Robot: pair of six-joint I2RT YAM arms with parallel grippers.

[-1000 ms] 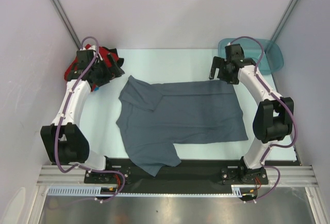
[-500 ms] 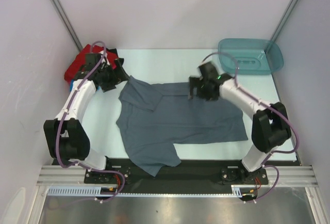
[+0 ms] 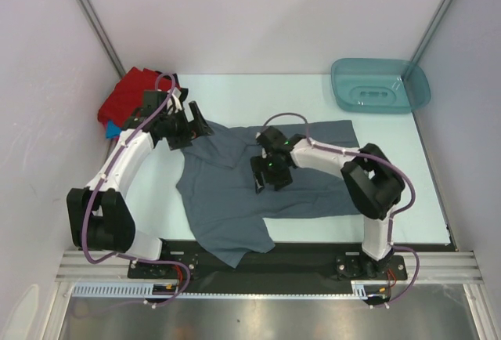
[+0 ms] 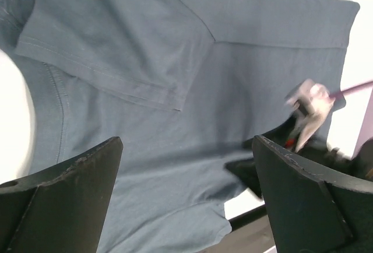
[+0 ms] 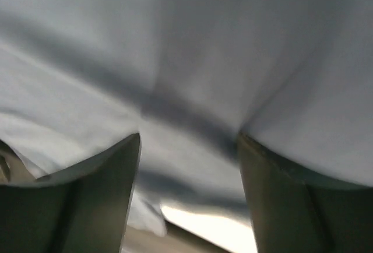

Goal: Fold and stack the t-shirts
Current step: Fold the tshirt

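Slate grey-blue cloth t-shirt [image 3: 313, 179] lies spread on pale table [image 3: 235, 93]. L gripper [image 4: 186, 141] hovers wide open, empty, over shirt's far-left corner; R gripper [image 5: 189, 142], jaws apart, nothing clamped, presses shirt's middle.

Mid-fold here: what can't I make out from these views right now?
- The pile of shirts: top view, the left arm covers its near side; the count is unclear.
- The right gripper over the grey shirt: the right wrist view is a blurred close-up, so whether the fingers touch cloth is unclear.
- The right arm: left wrist view, blurred and cut off by the right edge.
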